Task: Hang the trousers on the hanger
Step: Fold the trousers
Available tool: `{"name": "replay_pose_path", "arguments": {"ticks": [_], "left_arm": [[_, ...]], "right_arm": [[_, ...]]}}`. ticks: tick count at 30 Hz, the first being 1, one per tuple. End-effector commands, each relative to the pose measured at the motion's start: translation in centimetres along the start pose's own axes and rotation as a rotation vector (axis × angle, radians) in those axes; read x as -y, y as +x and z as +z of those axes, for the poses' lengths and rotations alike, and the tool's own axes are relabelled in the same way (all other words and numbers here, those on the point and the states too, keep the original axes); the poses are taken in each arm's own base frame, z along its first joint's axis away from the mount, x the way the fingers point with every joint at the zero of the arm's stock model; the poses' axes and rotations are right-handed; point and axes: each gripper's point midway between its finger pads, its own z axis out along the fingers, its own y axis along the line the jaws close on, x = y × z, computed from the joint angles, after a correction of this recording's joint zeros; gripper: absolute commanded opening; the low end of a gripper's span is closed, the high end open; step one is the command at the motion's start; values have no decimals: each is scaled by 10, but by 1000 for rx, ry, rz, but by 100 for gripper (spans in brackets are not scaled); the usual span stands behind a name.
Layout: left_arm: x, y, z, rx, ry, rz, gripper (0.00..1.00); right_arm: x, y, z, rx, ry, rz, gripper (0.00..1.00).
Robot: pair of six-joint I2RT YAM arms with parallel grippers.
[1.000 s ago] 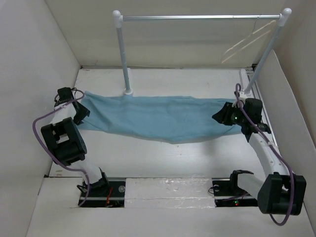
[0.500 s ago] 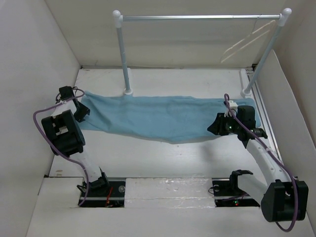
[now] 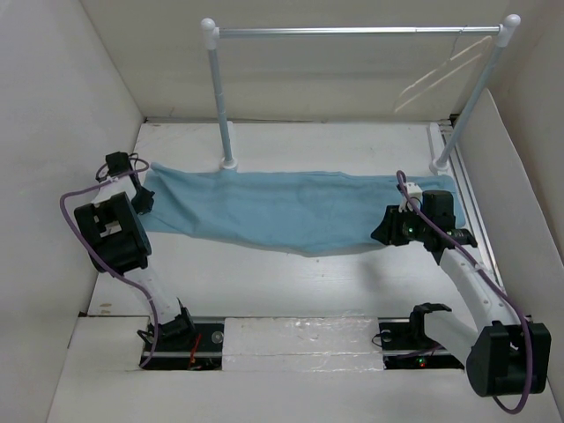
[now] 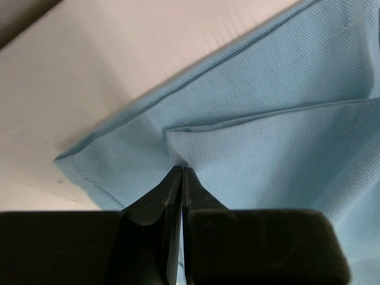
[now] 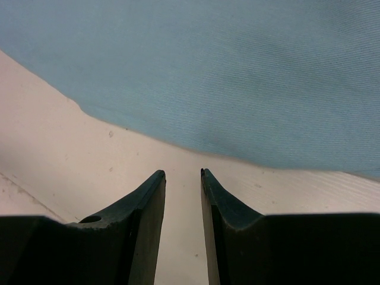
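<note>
The white table (image 3: 291, 282) carries the rail (image 3: 352, 31), which stands at its far side on two white posts. The trousers (image 3: 282, 211) lie flat and stretched out lengthwise just on the near side of the rail. They run from beyond its left post to its right post, and their far edge is close to the left post's foot. The hanger (image 3: 432, 77) hangs from the rail's bar, close to the right post and well above the trousers.

The left gripper (image 3: 141, 201) is down at the end of the trousers that reaches past the rail's left post. In the wrist view this gripper (image 4: 181, 172) has its jaws pressed together, pinching a folded corner of the cloth.

The right gripper (image 3: 388, 231) is on the near side of the rail's right post, at the trousers' near edge. Its fingers (image 5: 148, 202) stand a little apart over bare table, holding nothing, with the cloth edge just beyond the tips.
</note>
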Motion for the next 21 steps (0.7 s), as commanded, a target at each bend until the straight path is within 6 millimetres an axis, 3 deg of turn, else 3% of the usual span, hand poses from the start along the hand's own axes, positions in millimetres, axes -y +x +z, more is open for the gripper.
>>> {"name": "replay_pose_path", "arguments": {"ticks": [1,5,9,11,13,21], "left_arm": [[1,-28,-33,103,-6,-13,0],[-5,-40,-55,172,-17,-14,0],[-9,-31,-49,143,-26,0,0],[-4,-21,-37,91,-3,21,21],[0,-15,-31,54,15,28,34],[14,-11,-16,16,69,24,38]], "right_arm": [[-6,-21,-6,52,-4,-65,36],[-6,-20,-3,42,-18,-64,36],[-10,-23,-1,48,-34,-67,36],[-9,-22,0,43,-30,-65,36],[-12,-21,1,36,-39,-68,36],[-15,-13,3,16,-40,-79,37]]}}
